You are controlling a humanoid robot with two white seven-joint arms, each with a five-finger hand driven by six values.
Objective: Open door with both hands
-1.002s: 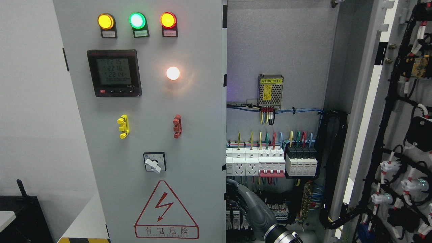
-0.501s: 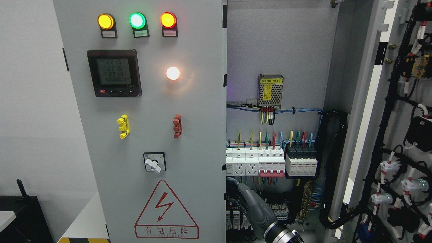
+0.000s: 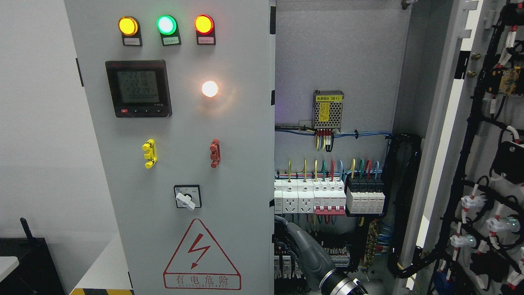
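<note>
Head view: right hand is reaching up from the bottom edge, just right of the middle, its grey back turned to the camera. It is sitting low in the cabinet opening, right against the free edge of the left door. That door is filling the middle and left of the frame, carrying lamps, a meter and a warning triangle. The right door is standing swung wide at the far right, its wired inner face showing. So, judging from this, the left door is the one remaining. Whether the hand is closed on that edge or only lying beside it cannot be told, since the door edge and the dark parts behind are hiding its tip. The left hand is not showing.

To do this step well, the hand should be catching the lip of the door firmly and drawing it outward along the arc of the hinges at the door's left side, not straight back. It should be staying clear of the breakers and loose wires just beside and behind it. A slow, steady pull is looking safest here, since a slip inward would be striking live parts.
</note>
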